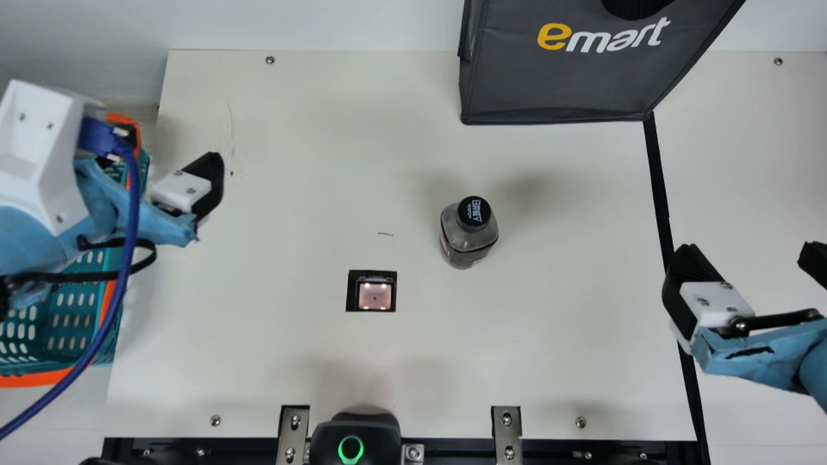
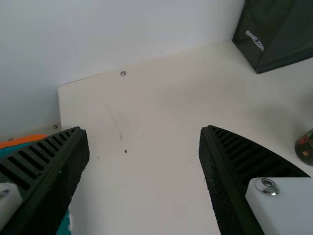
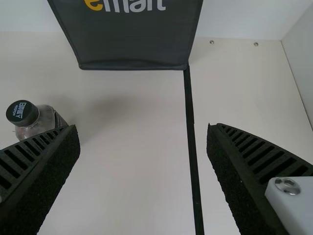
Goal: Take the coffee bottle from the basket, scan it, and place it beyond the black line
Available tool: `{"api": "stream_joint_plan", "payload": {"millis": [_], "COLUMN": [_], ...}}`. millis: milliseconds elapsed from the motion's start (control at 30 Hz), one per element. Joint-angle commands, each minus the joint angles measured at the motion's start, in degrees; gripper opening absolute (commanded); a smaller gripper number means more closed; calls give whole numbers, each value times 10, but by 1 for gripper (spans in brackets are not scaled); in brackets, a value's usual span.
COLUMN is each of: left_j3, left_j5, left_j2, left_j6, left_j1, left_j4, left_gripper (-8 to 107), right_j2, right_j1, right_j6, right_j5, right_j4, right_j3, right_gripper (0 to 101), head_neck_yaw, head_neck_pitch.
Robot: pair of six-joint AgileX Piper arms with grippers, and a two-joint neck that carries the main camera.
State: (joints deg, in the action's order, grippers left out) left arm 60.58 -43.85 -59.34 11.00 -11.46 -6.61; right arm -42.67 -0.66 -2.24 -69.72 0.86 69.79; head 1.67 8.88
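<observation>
A blue cable point(image 1: 131, 219) hangs over the left arm; the left gripper point(image 2: 143, 129) and right gripper point(image 3: 142, 127) are both spread, holding nothing. The bottle point(image 1: 468, 240) stands upright on the surface point(image 1: 291, 194), short of the black line point(image 1: 660, 187). Probably stiff, slick and moderately heavy; clasp its body below the shoulder, not the cap point(image 1: 473, 212).

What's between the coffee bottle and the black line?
Bare tabletop with a soft shadow runs from the coffee bottle to the black line, seen in the main view.
</observation>
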Motion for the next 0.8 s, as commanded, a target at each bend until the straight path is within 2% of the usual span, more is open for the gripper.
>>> {"api": "stream_joint_plan", "payload": {"millis": [0, 767], "left_j3": [-6, -79], "left_j5": [-1, -7], "left_j2": [8, 102], "left_j6": [4, 74], "left_j1": [17, 147], "left_j4": [-4, -53], "left_gripper": [90, 90], "right_j2": [0, 0], "right_j1": [0, 0], "right_j6": [0, 0], "right_j5": [0, 1], "right_j4": [0, 0], "right_j3": [0, 0], "right_gripper": [91, 91], "head_neck_yaw": [-1, -1], "head_neck_pitch": [-10, -10]}}
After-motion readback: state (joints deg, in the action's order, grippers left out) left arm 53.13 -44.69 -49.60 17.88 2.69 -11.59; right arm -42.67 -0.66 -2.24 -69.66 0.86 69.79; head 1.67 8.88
